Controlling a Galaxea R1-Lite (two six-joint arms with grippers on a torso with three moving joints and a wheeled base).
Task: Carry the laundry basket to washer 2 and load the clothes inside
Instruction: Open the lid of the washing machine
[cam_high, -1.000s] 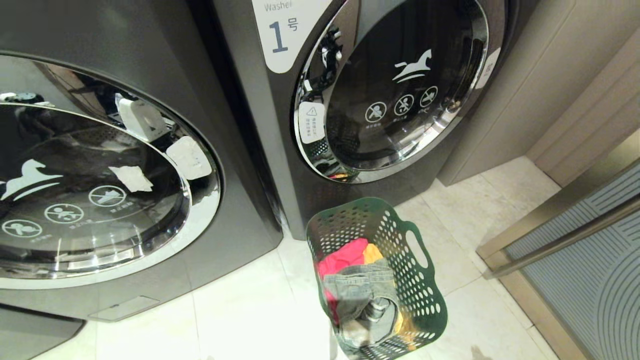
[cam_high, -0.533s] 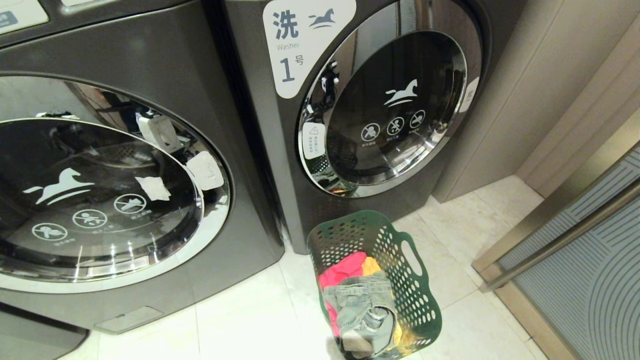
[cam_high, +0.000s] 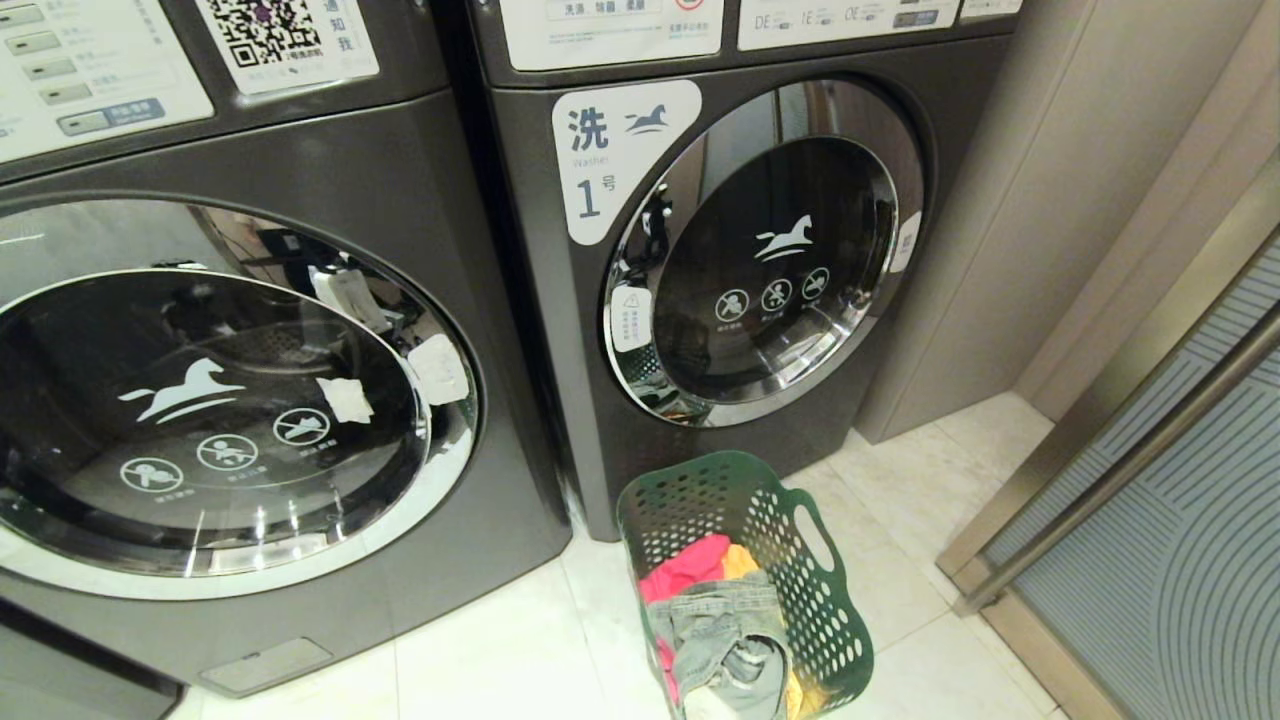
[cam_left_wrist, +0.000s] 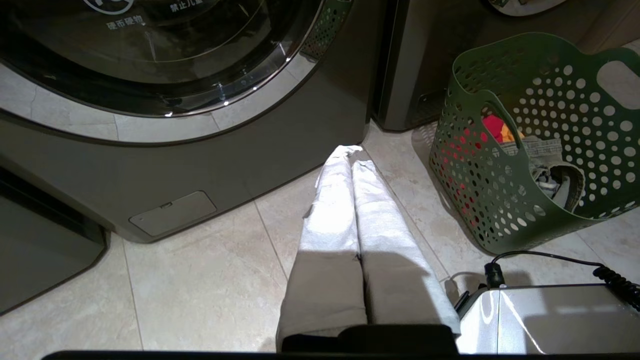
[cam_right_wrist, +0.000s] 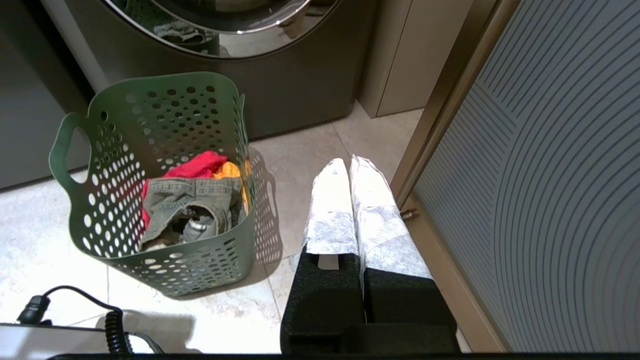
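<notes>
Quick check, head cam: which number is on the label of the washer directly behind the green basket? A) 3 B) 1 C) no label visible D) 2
B: the white label on the washer behind the laundry basket carries a blue numeral 1 beside the chrome-rimmed door.

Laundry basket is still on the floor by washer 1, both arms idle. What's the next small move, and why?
Probably lower both shut grippers, left gripper and right gripper, toward the laundry basket and open them at its cut-out handles. It stands on the floor tiles between them, ungripped, with the clothes inside.
</notes>
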